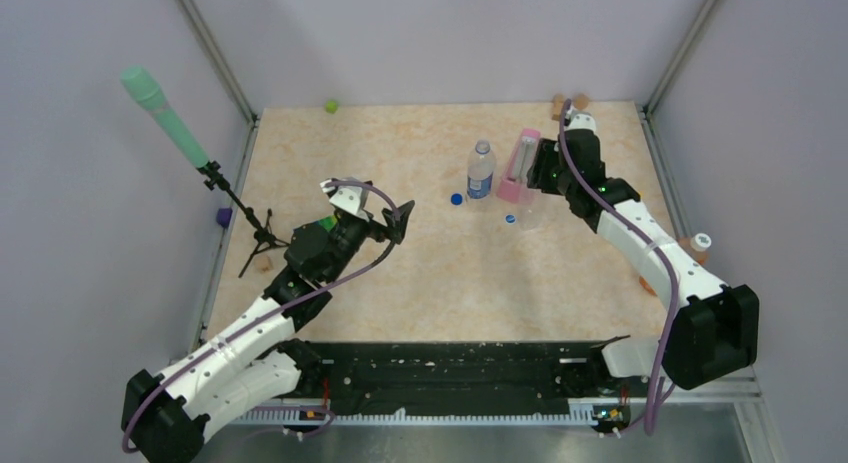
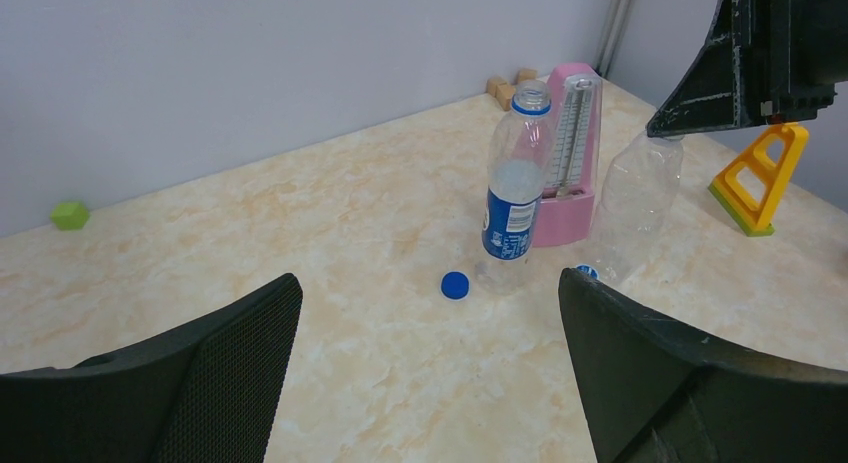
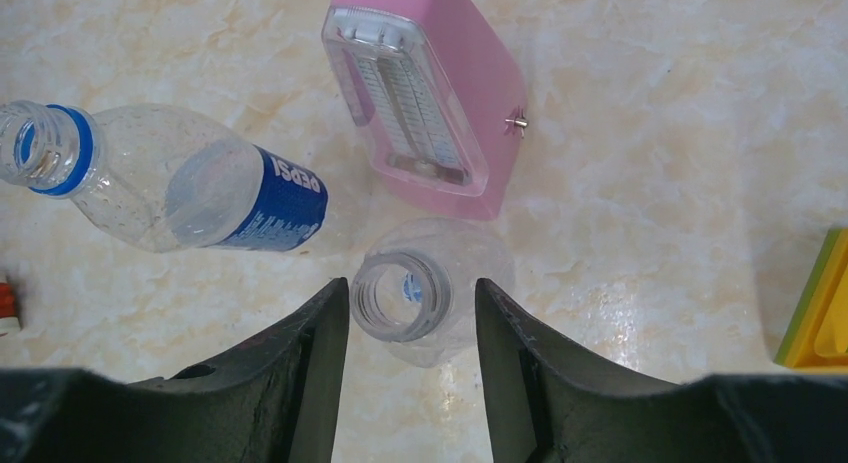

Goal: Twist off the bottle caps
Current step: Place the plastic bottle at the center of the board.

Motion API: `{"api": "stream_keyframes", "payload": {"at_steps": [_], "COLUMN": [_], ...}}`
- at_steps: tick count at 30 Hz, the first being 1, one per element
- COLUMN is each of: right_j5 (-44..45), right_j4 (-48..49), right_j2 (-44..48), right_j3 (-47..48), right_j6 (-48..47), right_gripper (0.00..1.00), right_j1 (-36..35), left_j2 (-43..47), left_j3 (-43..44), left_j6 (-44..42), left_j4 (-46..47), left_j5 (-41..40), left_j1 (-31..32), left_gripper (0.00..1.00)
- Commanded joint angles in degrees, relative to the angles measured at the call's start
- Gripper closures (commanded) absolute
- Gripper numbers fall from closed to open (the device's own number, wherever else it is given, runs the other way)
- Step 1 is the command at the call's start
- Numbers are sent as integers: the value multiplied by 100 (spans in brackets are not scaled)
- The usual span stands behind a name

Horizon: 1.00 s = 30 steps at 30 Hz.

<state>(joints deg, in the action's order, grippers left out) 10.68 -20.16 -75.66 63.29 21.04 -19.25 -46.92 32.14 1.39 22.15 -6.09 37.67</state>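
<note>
The short clear bottle with the blue label (image 1: 481, 170) stands uncapped mid-table, and its dark blue cap (image 1: 456, 198) lies on the table just to its left. The plain clear bottle (image 3: 440, 313) stands beside the pink metronome with its neck open. My right gripper (image 3: 412, 283) is open, and its fingers straddle that neck from above. A blue cap (image 1: 510, 220) lies by this bottle's foot. The orange-tinted bottle (image 1: 700, 243) with a white cap lies at the right edge, beside my right arm. My left gripper (image 2: 430, 293) is open and empty, high over the table short of the blue cap (image 2: 455, 284).
A pink metronome (image 1: 520, 166) stands right behind the two bottles. A slim yellow object (image 2: 760, 173) sits to their right. A small green cube (image 1: 331, 106) is at the back wall. A green microphone on a tripod (image 1: 165, 118) stands on the table near the left edge.
</note>
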Motion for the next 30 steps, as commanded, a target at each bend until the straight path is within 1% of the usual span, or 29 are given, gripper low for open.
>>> {"api": "stream_keyframes", "payload": {"at_steps": [1,8,13,15,18,22,24,25,28,30], "right_j5": [-31,-24,-83,-153,-326,-270,57,337,1601,2278], "right_j4": [58,-42,-212,-205,-66,-352,-674,-1005,-2220,-2942], "right_j2": [-21,-20,135,390,1006,1635,1933,2105,2638,3007], "right_j3": [60,195,308,191,-87,-149,-88,-29,311,541], "right_j6": [-58,-114,-134,-155,-221,-202,-123,-76,186,352], "right_gripper": [51,50,44,42,37,36,36,36,36,36], "right_j1": [54,55,57,55,53,60,60,61,61,56], "left_j2": [-38,-72,-7,21,50,4,-9,-3,55,102], "left_j3": [73,72,53,46,23,3,14,26,47,11], "left_j6": [-25,-29,-33,-40,-51,-52,-44,-36,16,32], "left_j4": [116,33,-7,-4,-2,49,66,65,13,32], "left_j5": [-18,11,-34,-66,-84,-138,-117,-110,-212,-262], "left_j1": [-14,-14,-10,-13,-14,-22,-18,-23,-19,-17], "left_gripper": [1,1,1,1,1,1,1,1,1,1]}}
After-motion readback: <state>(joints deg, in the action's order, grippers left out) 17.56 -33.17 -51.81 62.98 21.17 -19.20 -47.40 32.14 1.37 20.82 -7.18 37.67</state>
